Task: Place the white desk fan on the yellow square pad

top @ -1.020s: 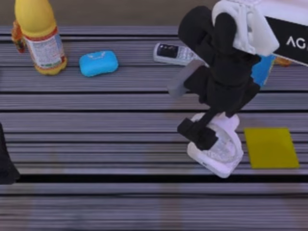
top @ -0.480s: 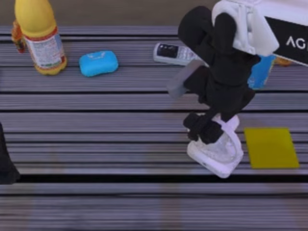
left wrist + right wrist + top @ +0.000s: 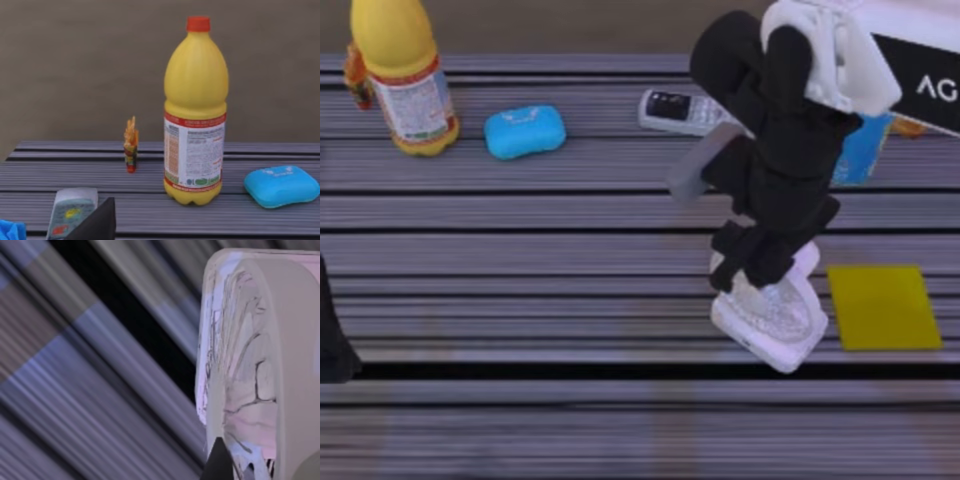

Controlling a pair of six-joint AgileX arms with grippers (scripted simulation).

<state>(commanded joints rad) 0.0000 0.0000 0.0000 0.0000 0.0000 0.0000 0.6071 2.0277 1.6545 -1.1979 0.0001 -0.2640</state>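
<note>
The white desk fan (image 3: 782,322) lies tilted on the slatted table, its grille face up, just left of the yellow square pad (image 3: 883,306) and not touching it. My right gripper (image 3: 765,268) reaches down from the back right and is shut on the fan's upper part. In the right wrist view the fan (image 3: 260,365) fills the right part of the frame, with one dark fingertip (image 3: 217,462) pressed against its grille. My left gripper (image 3: 330,345) is parked at the table's left edge; one finger (image 3: 100,220) shows, set wide.
At the back left stand a yellow bottle (image 3: 402,75) and a small orange figure (image 3: 131,145), with a blue soap-like block (image 3: 525,131) beside them. A grey remote (image 3: 680,110) and a blue can (image 3: 865,150) sit behind the right arm.
The right gripper's fingers have drawn in from a wide stance onto the fan. The fan has shifted slightly to the right. The left arm has not moved.
</note>
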